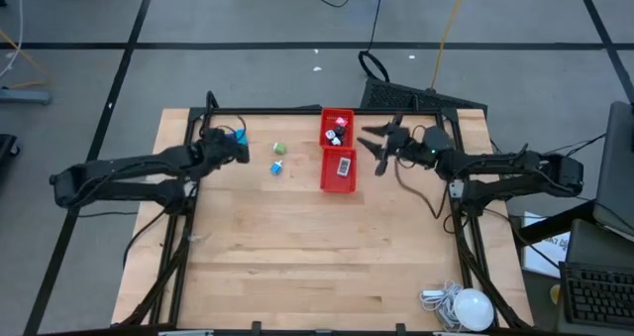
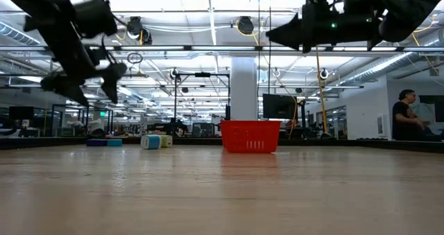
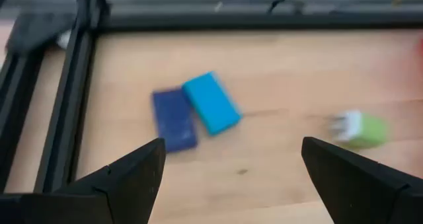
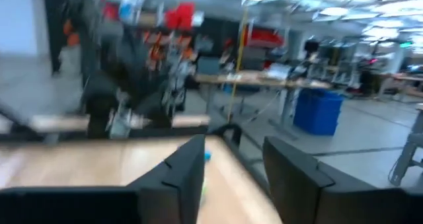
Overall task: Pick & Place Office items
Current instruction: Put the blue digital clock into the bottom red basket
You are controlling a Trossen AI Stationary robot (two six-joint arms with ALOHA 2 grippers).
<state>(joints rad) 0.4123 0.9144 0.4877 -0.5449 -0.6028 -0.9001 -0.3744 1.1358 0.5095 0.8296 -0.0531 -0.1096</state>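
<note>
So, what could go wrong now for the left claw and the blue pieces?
The dark blue piece and the light blue piece touch each other, so the open left claw may take both or push one away. They also lie near the black frame, which a finger could hit. The right claw hangs beside the red tray.
</note>
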